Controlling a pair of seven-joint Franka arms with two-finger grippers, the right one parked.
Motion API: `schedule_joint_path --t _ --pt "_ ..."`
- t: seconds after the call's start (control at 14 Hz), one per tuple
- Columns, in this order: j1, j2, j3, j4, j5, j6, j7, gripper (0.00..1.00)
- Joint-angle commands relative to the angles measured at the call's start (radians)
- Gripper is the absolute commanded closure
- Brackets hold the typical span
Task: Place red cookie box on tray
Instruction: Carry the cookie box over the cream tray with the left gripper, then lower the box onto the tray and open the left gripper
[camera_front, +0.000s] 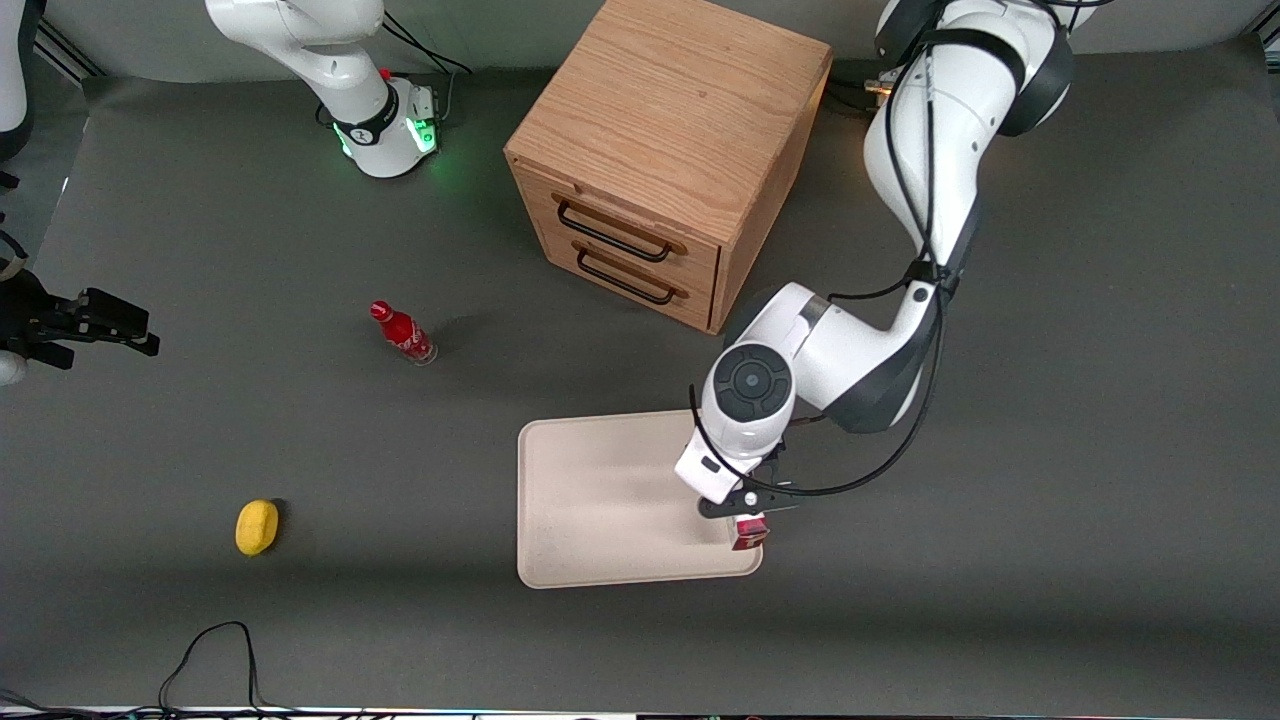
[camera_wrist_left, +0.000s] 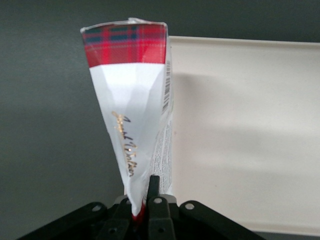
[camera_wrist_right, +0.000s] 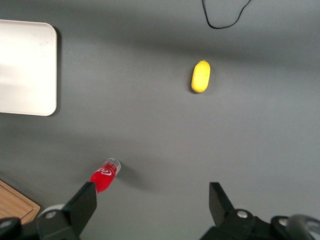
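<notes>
Left gripper (camera_front: 748, 507) is over the tray's (camera_front: 600, 500) corner nearest the front camera on the working arm's side, with its fingers (camera_wrist_left: 153, 192) pinched tight on 1 end of the red cookie box (camera_wrist_left: 134, 110); almost no gap between them beyond the flattened cardboard. The box hangs lengthwise down from the gripper, red tartan end lowest, white section with gold script between tartan and fingers, barcode strip along 1 edge. Front view only shows the box's (camera_front: 749, 532) lower end as a small red patch poking out under the wrist, sitting over the tray's rim; the arm hides the rest. Wrist view adds what the front can't: the box lines up with the tray's (camera_wrist_left: 240, 140) edge, part over the beige surface and part over the dark mat. Can't tell from either view whether the tartan end touches the tray or hangs above it. Right wrist view shows 2 tray corners (camera_wrist_right: 30, 75), a small red bottle (camera_wrist_right: 103, 178) and a yellow lemon-shaped object (camera_wrist_right: 200, 76) on the mat, both well apart from the tray toward the parked arm's end. Front view shows the wooden 2-drawer cabinet (camera_front: 670, 150), farther from the camera than the tray.
</notes>
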Motion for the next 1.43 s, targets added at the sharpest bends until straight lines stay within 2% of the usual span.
schedule_joint_path --t 0.0,0.71,0.79,0.86,0.93,1.36 --pt "-0.033 0.040 0.033 0.048 0.023 0.031 -0.009 1.00" --pt "-0.039 0.095 0.051 0.036 0.027 0.104 -0.015 1.00" --pt "-0.039 0.095 0.051 0.028 0.027 0.113 -0.017 0.55" --pt "-0.040 0.095 0.051 0.021 0.029 0.122 -0.015 0.03" --pt "-0.040 0.093 0.051 0.021 0.029 0.122 -0.015 0.00" --pt "-0.040 0.089 0.051 0.019 0.043 0.110 -0.015 0.00"
